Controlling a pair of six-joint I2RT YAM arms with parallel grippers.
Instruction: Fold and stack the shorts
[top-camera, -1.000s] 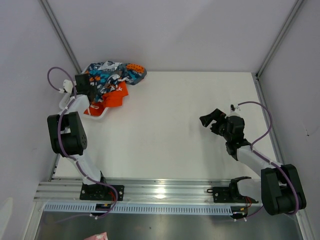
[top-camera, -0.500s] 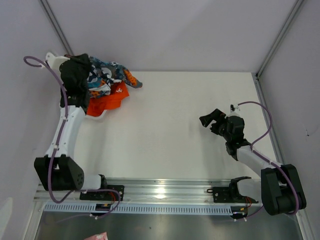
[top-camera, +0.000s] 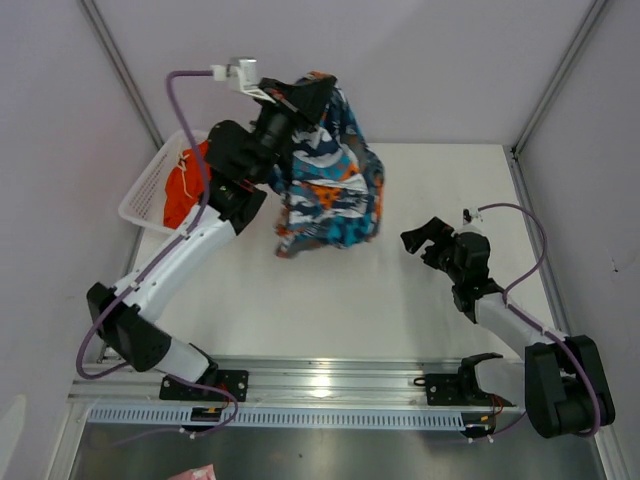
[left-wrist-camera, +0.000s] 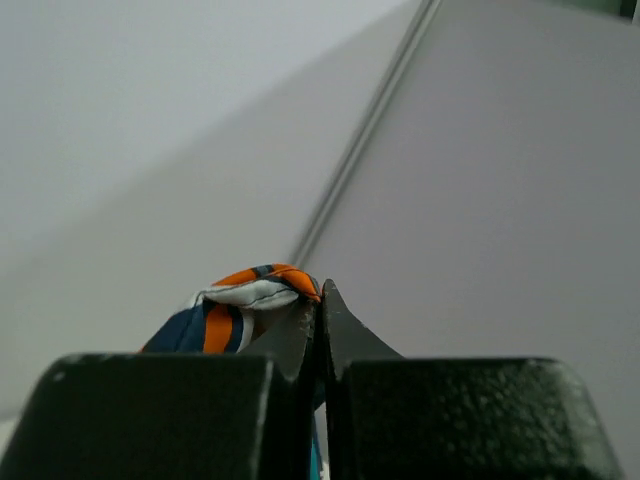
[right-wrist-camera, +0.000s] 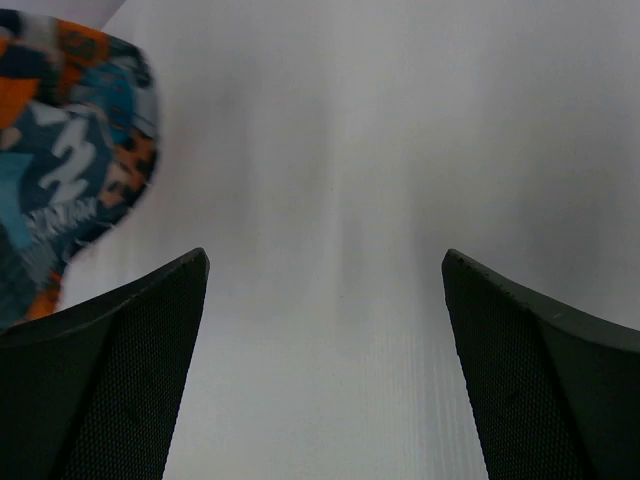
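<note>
Up and away from the far-left corner since a second ago: the left jaws have carried the printed shorts (top-camera: 330, 190) out of the basket (top-camera: 137, 203) and now hold them high over the far middle of the counter (top-camera: 400, 330). The left jaws are clenched on a small fold of that cloth. In the left wrist view only a thin roll of orange, white and navy hem (left-wrist-camera: 250, 295) shows at the very tips. Below the pinch the shorts hang in one bunched drape, lower end just above or brushing the counter; I cannot tell which.

That narrow bite is the main risk. With so little fabric between the tips, any quick swing of the left arm (top-camera: 190, 250) could pull the hem free and drop the shorts in a heap. Gripped at one point only, the cloth would likely land crumpled, not flat, so folding would start from a tangle.

The right jaws stand released and wide, holding nothing, low over the counter near its right edge. The print's edge (right-wrist-camera: 70, 150) shows at the left of their view, apart from them. If they reach in for a second corner while the drape sways, they may close on a doubled layer or miss.

The orange shorts (top-camera: 182, 185) lie in the basket at the far-left corner, clear of the lifted pair.
</note>
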